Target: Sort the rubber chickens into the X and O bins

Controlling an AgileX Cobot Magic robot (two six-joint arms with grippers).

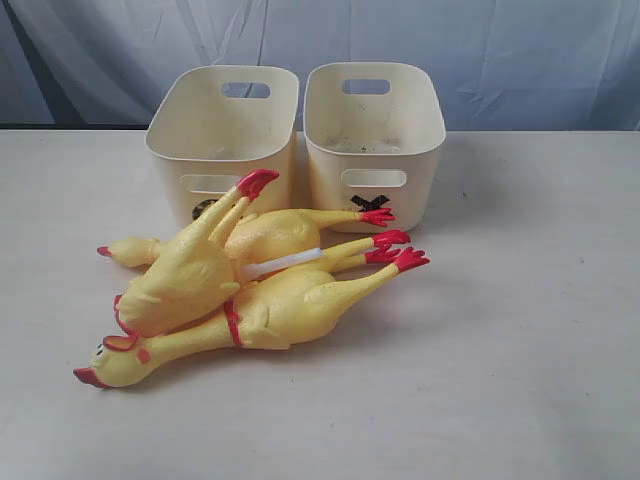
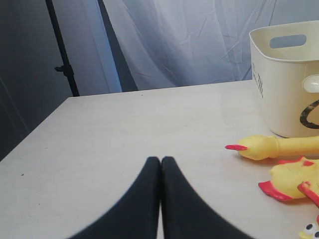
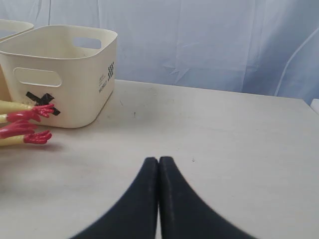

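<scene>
**Both grippers shut and idle, chickens heaped in front of the bins**

The left gripper (image 2: 160, 162) has its two black fingers pressed flat together, tips touching, nothing between them. It hangs high over bare table (image 2: 124, 129), well apart from the toys. The right gripper (image 3: 158, 162) looks the same: fingers closed tip to tip, holding nothing, poised above open tabletop off to the side of the X bin (image 3: 70, 74).

Neither arm shows in the exterior view, so all I can tell of their pose comes from the wrist cameras: both point roughly level across the table toward the backdrop curtain (image 1: 500, 60).

The two cream bins stand side by side at the back, almost touching. The O bin (image 1: 225, 140) sits on the left, its black mark mostly hidden behind the chickens; the X bin (image 1: 375, 130) is on the right, its X partly covered by red feet. I can see no chickens in either one.

The rubber chickens (image 1: 250, 285) lie in a pile on the table just in front of the bins, three of them as far as I can count. One lies across the others with a red foot (image 1: 258, 182) raised against the O bin's front. Heads point left, feet right.
</scene>
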